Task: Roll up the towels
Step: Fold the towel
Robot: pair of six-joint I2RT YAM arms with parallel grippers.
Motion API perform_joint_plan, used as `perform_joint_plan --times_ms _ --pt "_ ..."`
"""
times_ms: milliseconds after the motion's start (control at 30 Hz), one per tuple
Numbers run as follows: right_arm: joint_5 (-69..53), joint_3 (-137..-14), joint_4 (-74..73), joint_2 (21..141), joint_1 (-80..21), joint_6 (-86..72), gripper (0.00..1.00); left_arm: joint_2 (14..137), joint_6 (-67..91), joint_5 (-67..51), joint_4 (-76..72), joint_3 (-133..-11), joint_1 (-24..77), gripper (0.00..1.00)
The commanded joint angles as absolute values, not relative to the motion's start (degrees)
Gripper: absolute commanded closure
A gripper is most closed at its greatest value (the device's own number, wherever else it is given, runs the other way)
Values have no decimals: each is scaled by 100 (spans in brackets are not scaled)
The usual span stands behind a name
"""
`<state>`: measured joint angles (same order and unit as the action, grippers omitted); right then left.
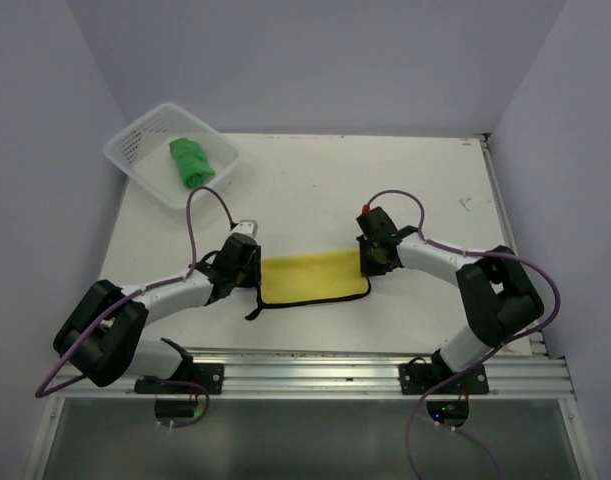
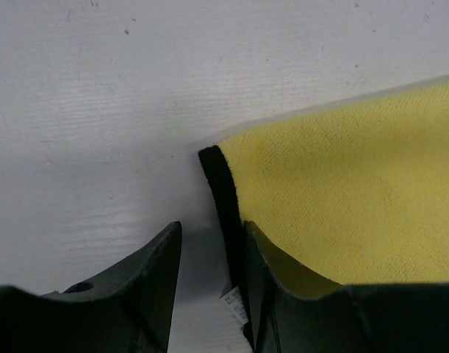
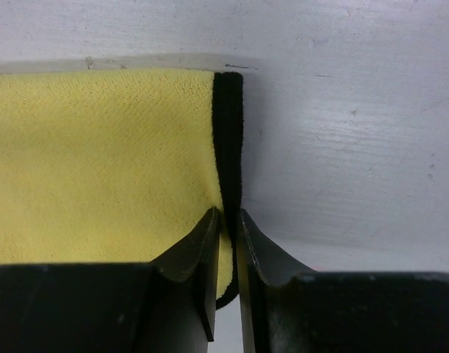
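The yellow towel (image 1: 310, 277) lies folded over on the white table between my two grippers, its black hem showing along the near edge. My left gripper (image 1: 247, 265) stands open at the towel's left end. In the left wrist view one finger (image 2: 283, 294) rests on the yellow cloth (image 2: 342, 198), the other on bare table, and the black hem (image 2: 223, 191) runs between them. My right gripper (image 3: 228, 215) is pinched on the black hem (image 3: 228, 132) at the towel's right end (image 1: 363, 270). The green towel (image 1: 190, 162) sits rolled in the basket.
The white mesh basket (image 1: 136, 127) stands at the back left corner of the table. Pale walls close in the left, back and right sides. An aluminium rail (image 1: 315, 375) with both arm bases runs along the near edge. A small white label (image 2: 237, 303) pokes out by the left fingers.
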<state>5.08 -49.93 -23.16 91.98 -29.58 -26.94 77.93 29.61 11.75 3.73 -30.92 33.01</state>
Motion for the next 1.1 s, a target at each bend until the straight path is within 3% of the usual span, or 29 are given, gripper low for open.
perform_joint_plan --times_ms 0,133,767,1067 --pt "896 -4957 -2610 9483 -3041 -2619 87 7901 3085 1195 167 -2936 3261 56" --pt "888 -4983 -2645 9501 -3076 -2698 100 7893 3146 1099 97 -2901 3261 57" --pt "1266 -5730 -3937 8139 -3076 -2356 100 7717 3199 844 -263 -2839 3261 58" --pt "1292 -6038 -4280 8033 -3076 -2241 100 8007 3208 633 -606 -2821 3261 66"
